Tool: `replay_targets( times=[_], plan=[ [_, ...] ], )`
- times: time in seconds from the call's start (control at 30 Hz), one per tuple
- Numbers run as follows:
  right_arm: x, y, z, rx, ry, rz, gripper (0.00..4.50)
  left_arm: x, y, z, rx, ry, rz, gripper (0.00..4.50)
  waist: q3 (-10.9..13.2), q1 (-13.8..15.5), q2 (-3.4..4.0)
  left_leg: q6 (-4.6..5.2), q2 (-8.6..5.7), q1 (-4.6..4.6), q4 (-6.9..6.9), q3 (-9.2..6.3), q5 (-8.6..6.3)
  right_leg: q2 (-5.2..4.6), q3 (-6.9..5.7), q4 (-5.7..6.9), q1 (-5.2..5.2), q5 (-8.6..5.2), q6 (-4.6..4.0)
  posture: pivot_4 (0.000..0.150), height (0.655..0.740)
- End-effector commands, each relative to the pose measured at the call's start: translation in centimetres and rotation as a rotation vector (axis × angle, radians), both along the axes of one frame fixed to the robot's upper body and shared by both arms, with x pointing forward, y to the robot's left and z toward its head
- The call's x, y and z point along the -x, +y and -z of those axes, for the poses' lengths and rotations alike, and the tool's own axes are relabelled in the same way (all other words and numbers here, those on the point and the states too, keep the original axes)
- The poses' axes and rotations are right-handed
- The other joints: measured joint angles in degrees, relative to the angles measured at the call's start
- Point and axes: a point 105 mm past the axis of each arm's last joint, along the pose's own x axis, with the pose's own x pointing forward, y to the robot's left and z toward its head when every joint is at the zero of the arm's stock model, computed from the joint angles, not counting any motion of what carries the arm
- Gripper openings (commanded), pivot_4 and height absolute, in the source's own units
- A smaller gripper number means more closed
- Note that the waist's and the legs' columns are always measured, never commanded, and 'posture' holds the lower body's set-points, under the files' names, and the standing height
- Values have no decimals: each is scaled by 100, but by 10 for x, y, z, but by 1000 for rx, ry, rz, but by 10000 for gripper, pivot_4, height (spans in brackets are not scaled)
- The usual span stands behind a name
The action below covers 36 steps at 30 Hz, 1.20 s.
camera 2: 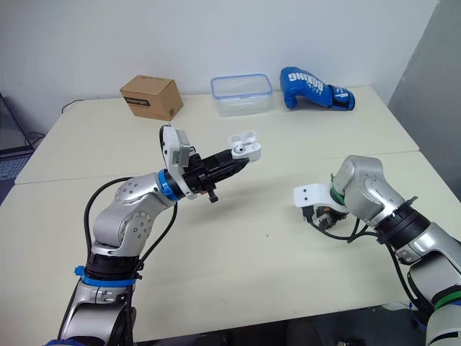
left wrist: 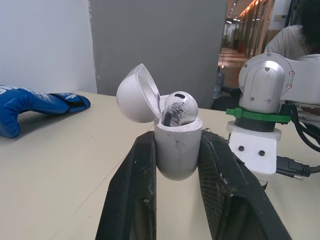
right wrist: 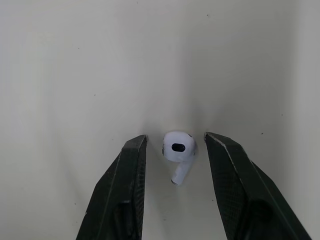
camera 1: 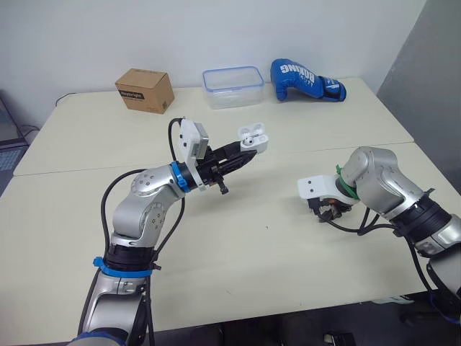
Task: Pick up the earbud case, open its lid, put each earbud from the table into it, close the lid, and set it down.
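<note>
Left claw: clamped shut on the earbud case, which is held up in the air, well above the table.
Hidden bits: the case's lower sides are covered by the two fingers, and a second socket can't really be made out.
Case look: white and rounded, lid flipped open, seated earbud tucked inside.
Right claw: spread open and lowered to the table, with the loose earbud framed between the fingers. Nothing is gripped.

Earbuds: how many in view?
2. One earbud sits in the open earbud case held by the left gripper; the other earbud lies on the table between the open fingers of the right gripper.
</note>
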Motion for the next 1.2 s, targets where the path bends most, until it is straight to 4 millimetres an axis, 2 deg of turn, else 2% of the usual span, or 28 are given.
replay_targets(
  times=[0.03,0.2,0.3,0.4,0.67,0.87,1.0,1.2],
  plan=[
    [-2,-5,-4,13,-26,10,19049,6,-4,-14,9,-63,25,7847,0,1,0,0,0,0,0,0,0,0,0,0,0,0,0,1500,7400],
    [1,-3,-4,10,-22,6,19049,6,-4,-14,10,-63,27,7847,0,0,0,0,0,0,0,0,0,0,0,0,0,0,0,1500,7400],
    [1,-3,-3,13,-22,6,13030,6,-4,-14,12,-63,26,7847,0,1,0,0,0,0,0,0,0,0,0,0,0,0,0,1500,7400],
    [0,-4,-3,15,-23,7,3816,6,-4,-14,11,-62,25,7847,0,0,0,0,0,0,0,0,0,0,0,0,0,0,0,1500,7400],
    [2,-3,-4,5,-21,15,3847,6,-3,-13,10,-62,22,7847,0,1,0,0,0,0,0,0,0,0,0,0,1,0,0,1500,7400],
    [1,2,-24,-129,-81,89,3847,6,-3,-12,15,-61,15,7847,0,17,0,0,0,-1,0,0,0,0,0,0,-1,0,0,1500,7400],
    [2,2,-29,-242,-129,196,3847,5,-3,-11,19,-59,12,7847,0,36,0,0,0,-1,-1,-1,0,0,0,0,-1,0,0,1500,7400],
    [-32,2,-50,-482,-312,510,3847,4,-2,-10,23,-52,7,7847,0,38,0,0,1,1,0,1,0,1,3,9,-3,0,-1,1500,7400]
  ],
)
